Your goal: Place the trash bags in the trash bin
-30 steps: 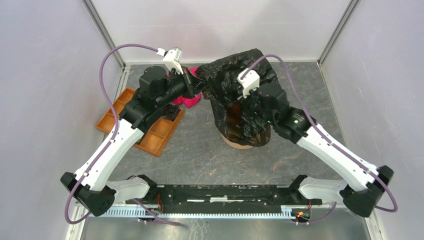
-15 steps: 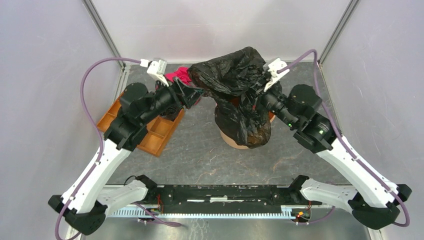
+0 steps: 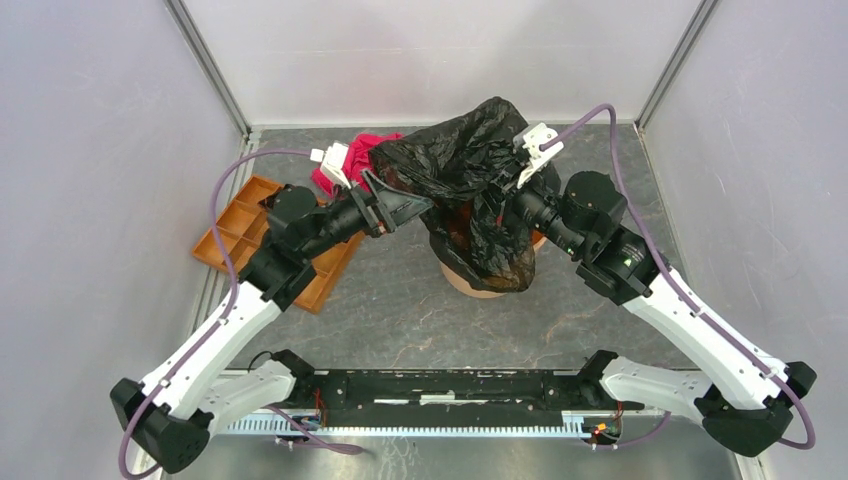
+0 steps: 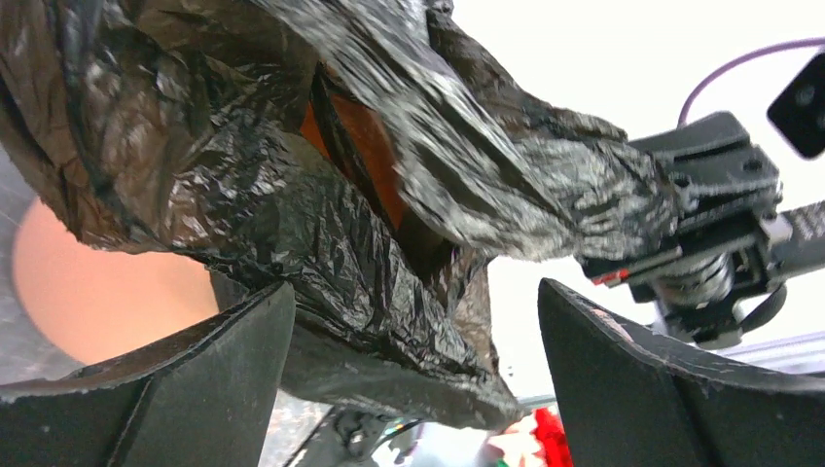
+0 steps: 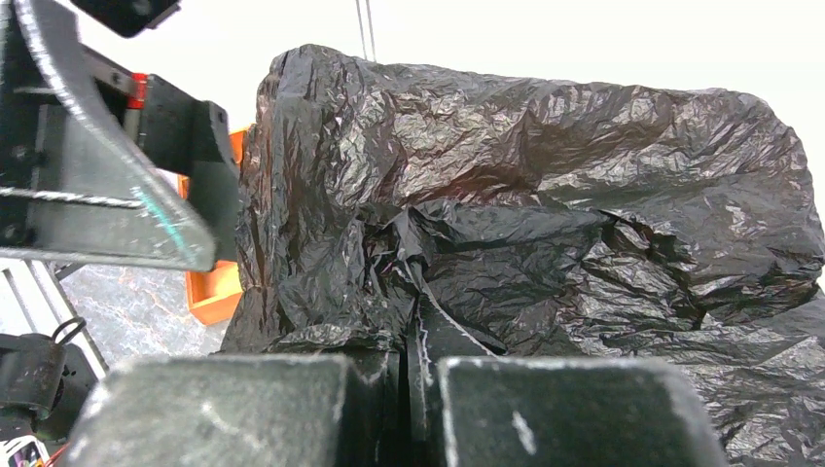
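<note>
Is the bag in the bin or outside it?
Outside, mostly. The bag drapes over the bin, hanging down its outer wall and bunched up above it. The right fingers pinch a fold.

Glossy, creased black plastic trash bags [image 3: 470, 170]

Crumpled glossy black trash bag [image 3: 460, 165] over the upright terracotta-orange trash bin [image 3: 468, 283], mid-table.
</note>
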{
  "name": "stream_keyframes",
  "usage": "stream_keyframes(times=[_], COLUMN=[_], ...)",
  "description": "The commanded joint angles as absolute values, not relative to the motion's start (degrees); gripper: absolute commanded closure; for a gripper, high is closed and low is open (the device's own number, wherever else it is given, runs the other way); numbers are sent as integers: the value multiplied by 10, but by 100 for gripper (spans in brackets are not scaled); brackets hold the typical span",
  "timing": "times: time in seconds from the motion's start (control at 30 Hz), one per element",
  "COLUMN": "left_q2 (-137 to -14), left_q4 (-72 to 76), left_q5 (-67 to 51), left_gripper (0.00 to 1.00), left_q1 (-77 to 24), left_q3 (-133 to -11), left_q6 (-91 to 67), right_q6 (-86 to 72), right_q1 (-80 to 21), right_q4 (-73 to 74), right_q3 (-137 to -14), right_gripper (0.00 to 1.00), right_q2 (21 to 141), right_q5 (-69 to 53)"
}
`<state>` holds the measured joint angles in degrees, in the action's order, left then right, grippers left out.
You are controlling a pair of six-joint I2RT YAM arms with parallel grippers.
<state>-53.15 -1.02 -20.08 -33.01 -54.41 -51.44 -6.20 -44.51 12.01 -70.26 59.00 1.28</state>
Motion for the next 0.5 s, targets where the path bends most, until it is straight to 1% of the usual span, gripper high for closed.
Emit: stream_keyframes(times=[0.0,0.13,0.3,0.47], left_q2=[-551,-564,-578,-604], left_q4=[79,84,125,119], left_q5=[-200,-176,-175,-176], left_gripper=[0,0,0,0], left_q1=[-330,-331,-334,-335], left_q3=[-549,-558,-569,-582], left_q6=[-642,-670,-690,-709], right_q6=[-69,-69,-57,-59], right_q1=[-445,-445,-445,-445], right_q4=[95,95,97,60], right_q3=[-694,-684,-678,-642], right_gripper=[99,99,99,99], right_q2=[586,583,591,582], right_q5=[1,-17,-58,-105])
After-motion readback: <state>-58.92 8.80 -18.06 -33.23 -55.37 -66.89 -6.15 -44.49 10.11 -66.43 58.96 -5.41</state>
